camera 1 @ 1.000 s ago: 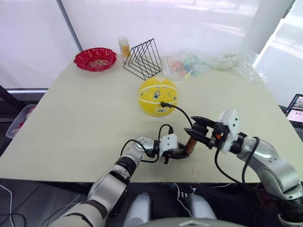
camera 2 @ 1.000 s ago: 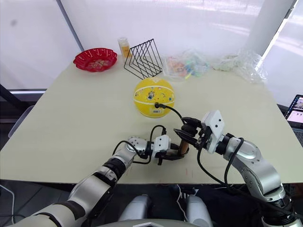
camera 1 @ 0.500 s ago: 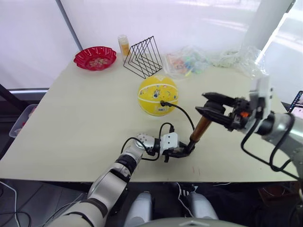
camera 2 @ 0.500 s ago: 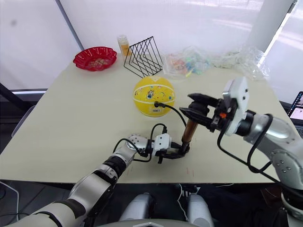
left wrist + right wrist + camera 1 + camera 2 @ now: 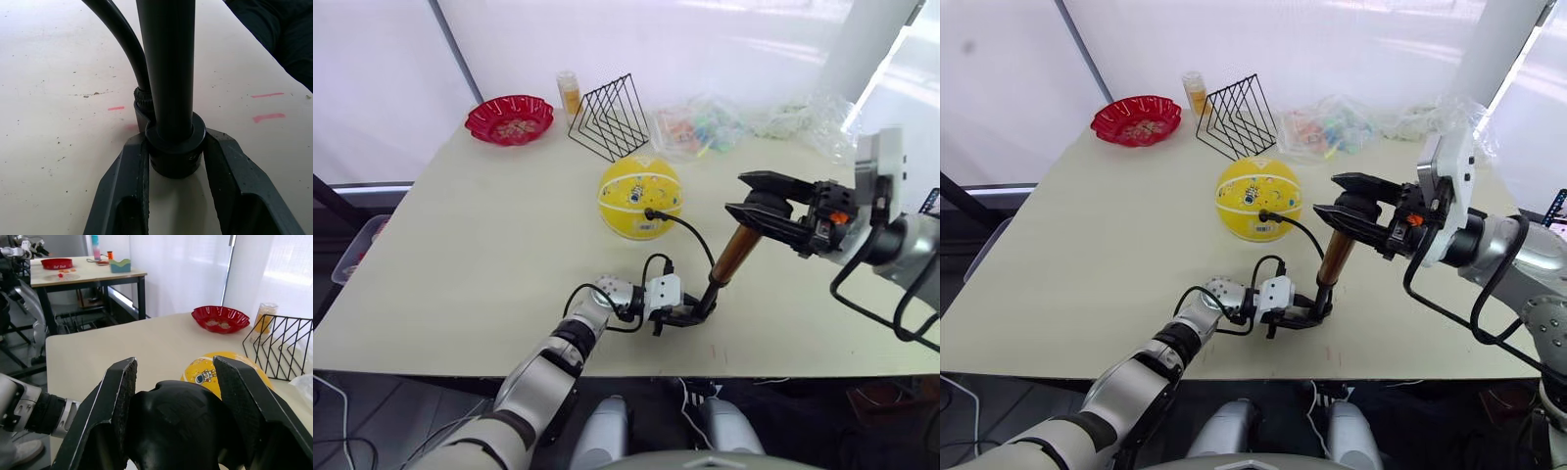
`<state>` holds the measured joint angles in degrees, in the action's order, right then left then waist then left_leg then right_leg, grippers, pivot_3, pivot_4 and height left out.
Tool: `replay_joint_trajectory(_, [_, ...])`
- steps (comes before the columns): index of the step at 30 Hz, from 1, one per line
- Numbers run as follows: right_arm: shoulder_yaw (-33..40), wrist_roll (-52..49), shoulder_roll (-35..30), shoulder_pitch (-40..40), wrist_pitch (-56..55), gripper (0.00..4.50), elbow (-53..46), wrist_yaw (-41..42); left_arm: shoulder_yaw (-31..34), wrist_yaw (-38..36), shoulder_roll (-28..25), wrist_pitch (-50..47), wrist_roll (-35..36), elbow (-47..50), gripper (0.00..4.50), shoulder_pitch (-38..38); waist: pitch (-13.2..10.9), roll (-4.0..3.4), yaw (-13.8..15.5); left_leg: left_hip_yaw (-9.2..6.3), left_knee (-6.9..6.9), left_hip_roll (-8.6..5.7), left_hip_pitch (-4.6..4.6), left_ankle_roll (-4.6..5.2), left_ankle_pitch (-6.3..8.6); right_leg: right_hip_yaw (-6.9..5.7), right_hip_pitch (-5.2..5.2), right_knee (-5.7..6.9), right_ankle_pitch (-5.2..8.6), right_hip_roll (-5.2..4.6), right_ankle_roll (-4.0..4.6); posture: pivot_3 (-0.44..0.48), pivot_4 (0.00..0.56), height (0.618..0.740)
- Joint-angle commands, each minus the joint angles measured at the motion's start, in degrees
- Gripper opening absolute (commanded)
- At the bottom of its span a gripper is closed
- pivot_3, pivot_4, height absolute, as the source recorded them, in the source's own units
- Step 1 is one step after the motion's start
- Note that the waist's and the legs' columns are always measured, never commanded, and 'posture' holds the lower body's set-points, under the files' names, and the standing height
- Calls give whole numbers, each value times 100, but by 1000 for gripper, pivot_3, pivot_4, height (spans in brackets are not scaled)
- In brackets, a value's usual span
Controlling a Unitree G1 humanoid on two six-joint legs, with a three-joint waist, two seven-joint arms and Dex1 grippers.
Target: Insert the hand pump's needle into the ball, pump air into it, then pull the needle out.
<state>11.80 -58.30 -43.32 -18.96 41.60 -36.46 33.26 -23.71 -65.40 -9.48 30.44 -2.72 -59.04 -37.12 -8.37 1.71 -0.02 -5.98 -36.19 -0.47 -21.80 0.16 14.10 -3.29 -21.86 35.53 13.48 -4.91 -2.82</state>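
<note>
Pump work turned on one line: the hand pump (image 5: 728, 266) stood tilted, its long axis running from the black base cap low near the table's front edge up and to the robot's right to the black handle. The left gripper (image 5: 690, 315) was clamped on that base cap, a finger on either side of it, as the left wrist view showed (image 5: 171, 147), with the hose fitting just behind the cap. The right gripper (image 5: 1356, 212) was closed around the handle at the upper end, its two fingers (image 5: 115, 396) bracketing the black knob. So the gold tube lay between the two grippers, below and ahead of the right fingers, above and beyond the left ones. The handle looked drawn out, so the coming stroke would likely be a push straight down this axis toward the left fingers; any sideways drift could lever the base loose.

The hose (image 5: 690, 233) arched from the base over to the ball (image 5: 639, 199), which sat on the table (image 5: 489, 245) beyond both grippers, nearer the left. The needle (image 5: 649, 213) appeared seated in the ball's near side; its tip could not be seen.
</note>
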Motion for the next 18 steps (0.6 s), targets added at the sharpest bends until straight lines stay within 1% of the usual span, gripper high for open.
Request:
replay_joint_trajectory(1, [-374, 425, 182, 375, -148, 2008, 68, 43, -461, 74, -553, -642, -874, -805, 1113, 503, 8, 5, -24, 0, 0, 1, 1, -2, 1, 1, 0, 0, 1, 0, 1, 0, 150, 737])
replay_joint_trajectory(3, [-697, 819, 379, 713, -394, 2008, 265, 162, -466, 78, -557, -636, -873, -799, 1113, 511, 20, 9, -54, 1, 0, 2, 6, -17, 10, 3, 1, 0, 1, -3, 2, 0, 150, 737])
replay_joint_trajectory(8, [-1413, 1734, 790, 1343, -1060, 2008, 741, 452, -480, 124, -556, -626, -871, -810, 1113, 523, 37, 25, -76, -3, 4, 12, 9, -19, 11, 2, 11, 0, 2, -3, 4, 0, 150, 737])
replay_joint_trajectory(13, [-1776, 2371, 1049, 1613, -1559, 2008, 1105, 676, -492, 130, -560, -625, -853, -797, 1113, 536, 52, 30, -77, -4, 6, 13, 10, -20, 12, 12, 13, 0, 3, -5, 5, 0, 150, 737])
replay_joint_trajectory(15, [-1898, 2562, 1262, 1681, -1748, 2008, 1309, 647, -495, 133, -553, -625, -854, -800, 1113, 538, 56, 35, -77, -6, 6, 14, 11, -20, 12, 20, 13, 0, 3, -6, 5, 0, 150, 737])
replay_joint_trajectory(16, [-1908, 2577, 1384, 1713, -1790, 2008, 1360, 613, -503, 138, -550, -619, -863, -802, 1113, 538, 57, 36, -76, -6, 10, 14, 10, -20, 12, 22, 13, 0, 3, -5, 5, 0, 150, 737])
replay_joint_trajectory(18, [-1909, 2665, 1422, 1729, -1820, 2008, 1308, 653, -500, 156, -528, -623, -858, -811, 1113, 549, 59, 32, -74, -12, 13, 14, 14, -20, 12, 20, 11, 0, 5, -5, 8, 0, 150, 737])
